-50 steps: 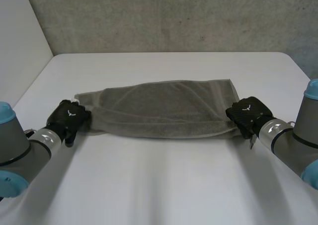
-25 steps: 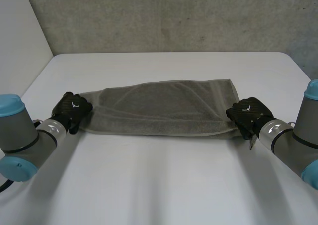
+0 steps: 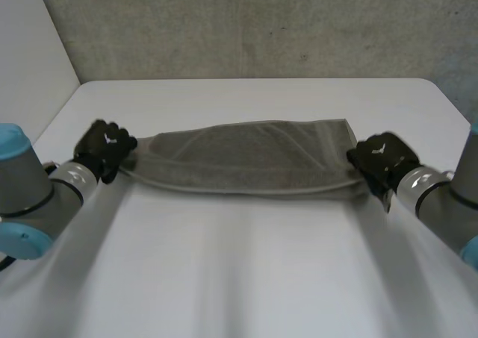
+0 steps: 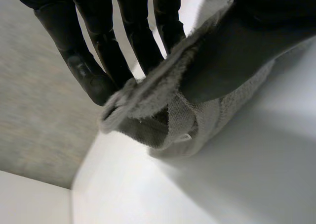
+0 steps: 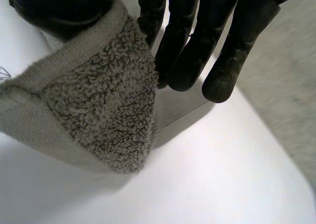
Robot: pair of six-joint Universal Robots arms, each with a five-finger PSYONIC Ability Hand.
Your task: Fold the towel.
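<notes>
A grey towel (image 3: 246, 159), folded into a long band, stretches across the white table (image 3: 239, 271) between my two hands. My left hand (image 3: 109, 148) is at the towel's left end. In its wrist view the left hand (image 4: 94, 70) pinches the bunched end of the towel (image 4: 168, 120) between thumb and fingers. My right hand (image 3: 381, 159) holds the right end. In the right wrist view the towel's corner (image 5: 98, 110) is pinched between the thumb and fingers of that hand (image 5: 192, 46), and hangs just above the table.
A grey wall (image 3: 246, 24) runs behind the table's far edge. White tabletop lies in front of the towel, between my two forearms. The table's left edge (image 3: 60, 114) is close beside my left hand.
My left hand closed on the towel's left end and rose with it. The towel's near edge has lifted and pulled taut. My right hand shifted slightly right and away.
</notes>
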